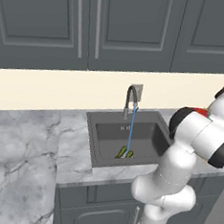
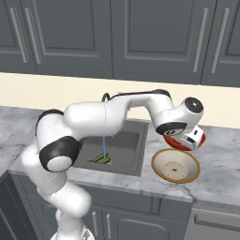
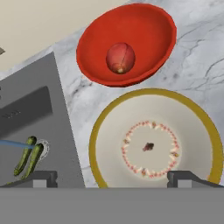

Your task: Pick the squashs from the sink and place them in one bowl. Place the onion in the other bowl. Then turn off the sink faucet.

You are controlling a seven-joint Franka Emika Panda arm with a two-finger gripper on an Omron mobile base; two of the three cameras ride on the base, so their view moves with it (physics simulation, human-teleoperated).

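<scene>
Hand view showed the squashs [image 3: 28, 156] between nine and ten o'clock from the open, empty gripper [image 3: 112, 177], lying lengthwise toward one o'clock.

Setting: simulated home kitchen.
I see dark grey upper cabinets [image 1: 88, 25] over a cream backsplash [image 1: 49, 87], a marble counter [image 1: 24, 144] with an inset sink [image 1: 126, 137] and running gooseneck faucet [image 1: 131, 100], plus base cabinets [image 2: 140, 215] below.
</scene>
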